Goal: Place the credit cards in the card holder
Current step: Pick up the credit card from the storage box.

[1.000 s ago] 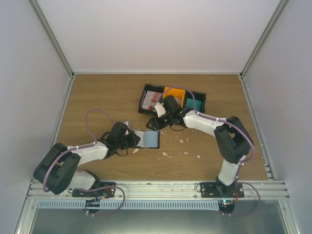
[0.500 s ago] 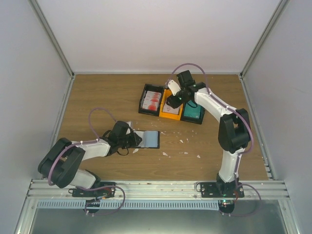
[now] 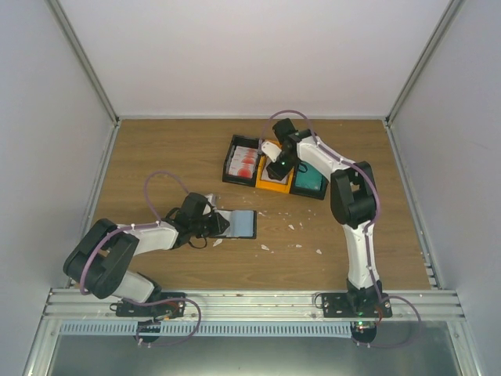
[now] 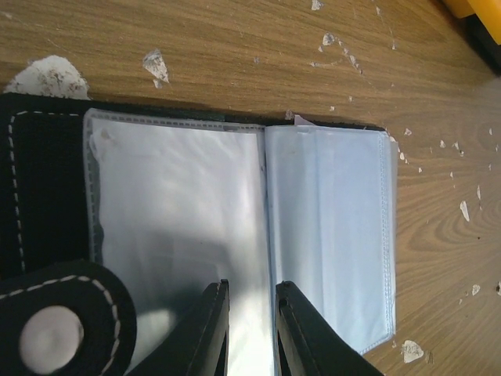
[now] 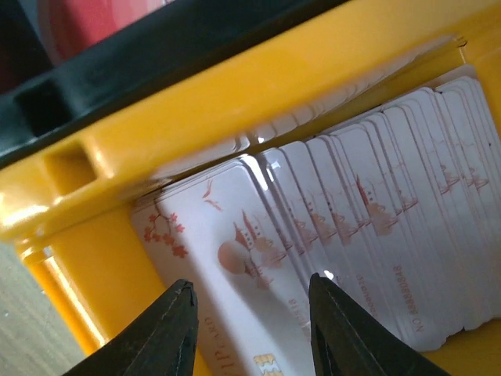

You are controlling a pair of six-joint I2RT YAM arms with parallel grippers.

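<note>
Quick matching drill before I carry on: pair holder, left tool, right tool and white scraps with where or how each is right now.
Things:
1 holder
2 left tool
3 right tool
4 scraps

States:
A jaws apart, over the cards in the orange tray
B lying open, pale blue inside
C scattered on the table
D jaws nearly together, on the holder

Pairs: 1-B; 2-D; 3-A; 4-C
</note>
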